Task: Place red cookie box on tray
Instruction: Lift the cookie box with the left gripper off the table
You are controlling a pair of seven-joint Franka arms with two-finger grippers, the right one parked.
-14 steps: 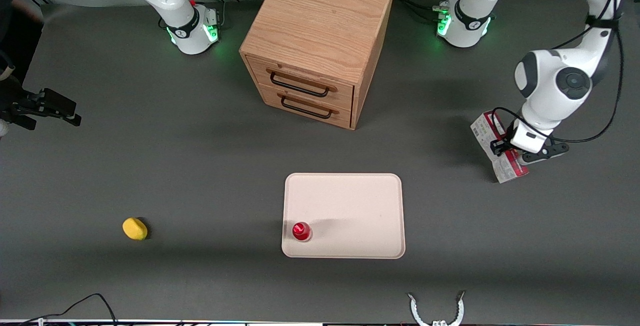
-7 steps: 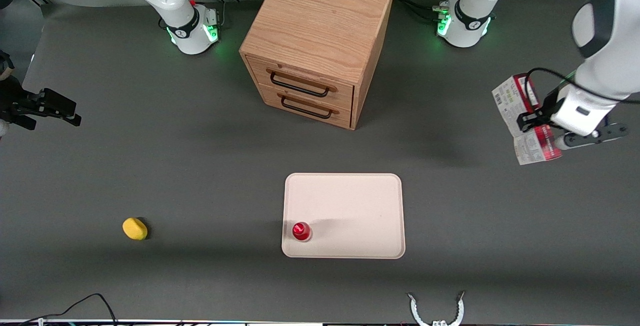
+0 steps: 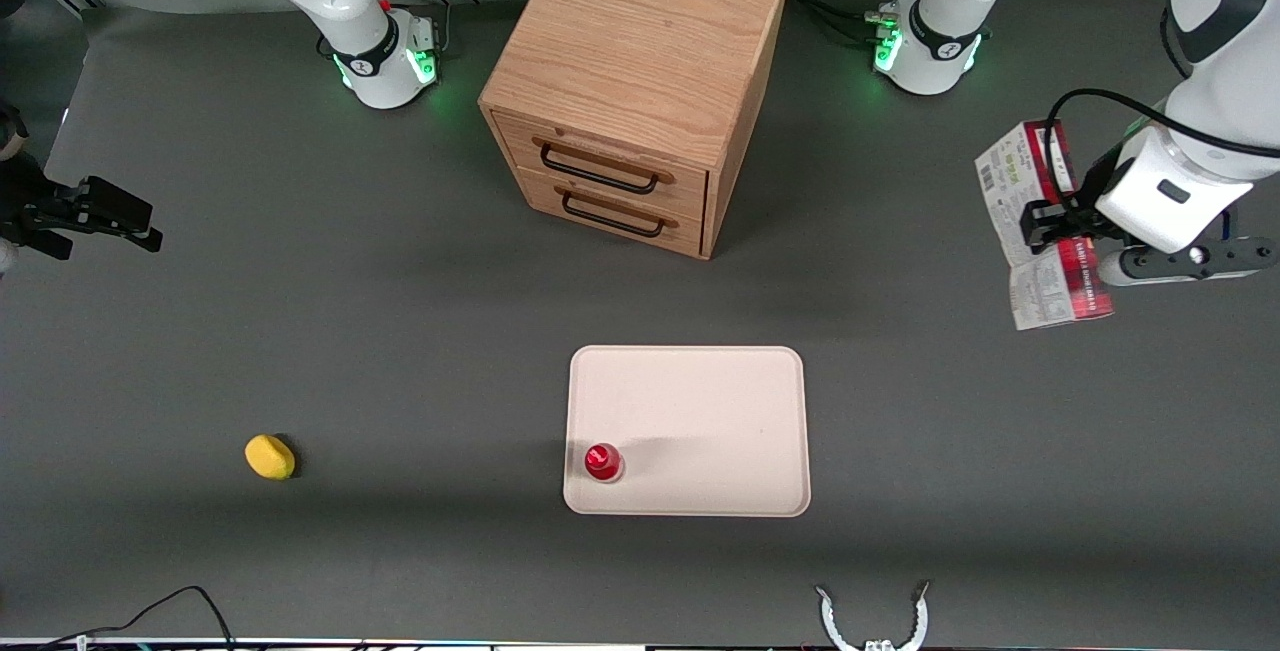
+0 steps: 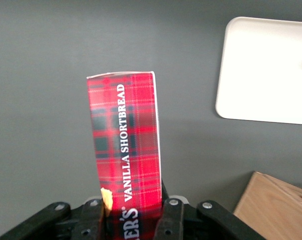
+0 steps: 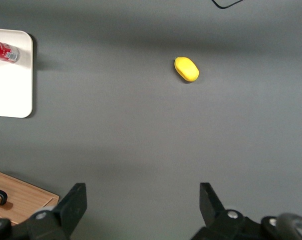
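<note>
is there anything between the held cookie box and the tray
No: in the front view only bare table separates the cookie box, clamped in the gripper at the working arm's end, from the tray.

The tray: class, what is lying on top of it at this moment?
Only a small red can stands on the tray, near one corner; the rest is bare. The red cookie box is not on it: the gripper holds it lifted at the working arm's end.
</note>
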